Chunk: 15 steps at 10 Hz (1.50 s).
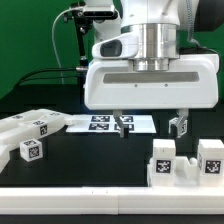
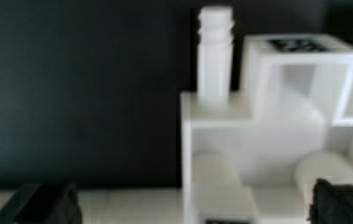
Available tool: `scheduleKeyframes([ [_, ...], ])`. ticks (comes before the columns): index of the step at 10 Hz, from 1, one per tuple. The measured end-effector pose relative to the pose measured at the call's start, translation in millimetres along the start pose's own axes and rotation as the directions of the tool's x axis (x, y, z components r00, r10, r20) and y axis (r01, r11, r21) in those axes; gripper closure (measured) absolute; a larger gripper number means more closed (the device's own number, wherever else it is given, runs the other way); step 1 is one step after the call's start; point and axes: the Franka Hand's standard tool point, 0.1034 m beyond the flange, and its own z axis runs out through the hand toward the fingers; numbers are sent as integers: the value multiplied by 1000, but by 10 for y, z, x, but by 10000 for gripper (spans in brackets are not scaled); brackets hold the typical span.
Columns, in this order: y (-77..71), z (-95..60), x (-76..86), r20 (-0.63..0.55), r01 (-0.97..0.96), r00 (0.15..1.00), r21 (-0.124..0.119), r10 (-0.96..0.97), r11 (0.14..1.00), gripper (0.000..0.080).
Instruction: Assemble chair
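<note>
Loose white chair pieces with black-and-white tags lie in two groups on the black table. One group [image 1: 22,136] is at the exterior view's left, the other [image 1: 185,162] at its right front. My gripper [image 1: 150,126] hangs open and empty between them, its fingertips [image 1: 121,127] above the table in front of the marker board [image 1: 104,123]. In the wrist view my gripper [image 2: 194,205] is open with nothing between the dark fingers [image 2: 48,205]. Beyond them stands a blocky white chair piece [image 2: 271,125] with an upright peg [image 2: 215,50] and a tag [image 2: 297,45].
The marker board lies flat behind the gripper in the exterior view. A green backdrop and black cables are at the back left. The table's pale front edge [image 1: 110,195] runs along the exterior view's bottom.
</note>
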Motion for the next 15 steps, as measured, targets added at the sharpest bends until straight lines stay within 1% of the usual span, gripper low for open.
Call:
scheduleKeyframes([
  [1,40,47,1,-77,4,997,-26,-6,1000,150],
  [3,59,162,72,-225,6,974,-67,-21,998,150],
  [4,53,215,92,-246,6,969,-72,-24,997,150],
  [5,77,223,153,-322,11,946,-94,-41,996,150],
  [6,70,369,83,-291,10,956,-85,-35,996,150],
  [7,32,433,103,-270,5,963,-72,-25,997,150],
  [9,-54,603,40,-253,20,967,-71,-37,997,150],
  [11,-137,634,42,-230,28,972,-59,-40,998,150],
  [12,-178,621,61,-215,34,976,-56,-45,998,180],
  [13,-162,630,56,-218,34,975,-59,-46,998,180],
  [15,-160,634,53,-217,34,975,-59,-46,998,542],
])
